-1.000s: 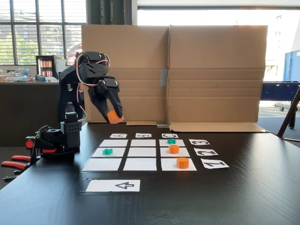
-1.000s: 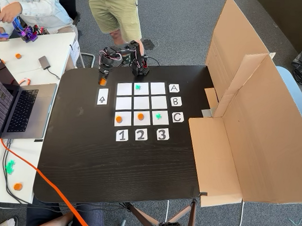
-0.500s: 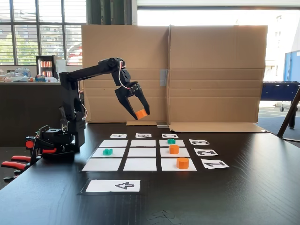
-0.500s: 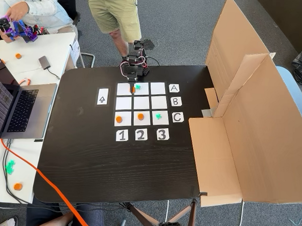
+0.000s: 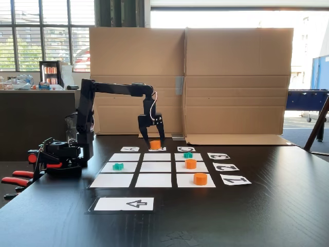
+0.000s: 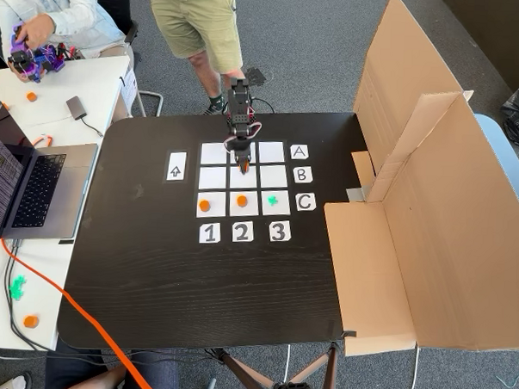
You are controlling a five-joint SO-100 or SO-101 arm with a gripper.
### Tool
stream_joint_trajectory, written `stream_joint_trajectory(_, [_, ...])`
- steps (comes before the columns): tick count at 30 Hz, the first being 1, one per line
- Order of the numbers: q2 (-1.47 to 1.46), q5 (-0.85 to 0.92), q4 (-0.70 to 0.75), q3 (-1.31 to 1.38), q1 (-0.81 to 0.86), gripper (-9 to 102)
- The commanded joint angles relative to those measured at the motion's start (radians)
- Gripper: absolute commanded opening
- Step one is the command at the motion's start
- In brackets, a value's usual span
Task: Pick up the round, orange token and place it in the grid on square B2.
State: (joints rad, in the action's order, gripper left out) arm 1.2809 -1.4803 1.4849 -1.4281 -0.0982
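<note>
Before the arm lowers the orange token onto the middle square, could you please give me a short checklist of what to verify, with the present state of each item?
1. Token held: ok. The gripper is shut on the round, orange token.
2. Square B2 free: ok, no token lies on it.
3. Gripper above B2: cannot tell for certain. In the high fixed view the orange token appears over its upper edge.
4. Height above the paper: cannot tell; in the low fixed view the token seems still off the grid.
5. Neighbours: ok. The teal-green token and the orange token on row 2 stand apart from B2.
</note>
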Motion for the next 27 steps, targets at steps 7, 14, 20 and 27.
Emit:
stream_joint_trajectory(7, [-0.126,-0.018,-0.012,0.049,0.012,0])
stream_joint_trajectory(14, [-0.152,-0.029,-0.011,0.049,0.032,5])
stream_joint_trajectory(20, [-0.112,-0.043,-0.012,0.009,0.069,41])
stream_joint_trajectory(27, [0.002,-0.035,-0.048,-0.072,0.080,52])
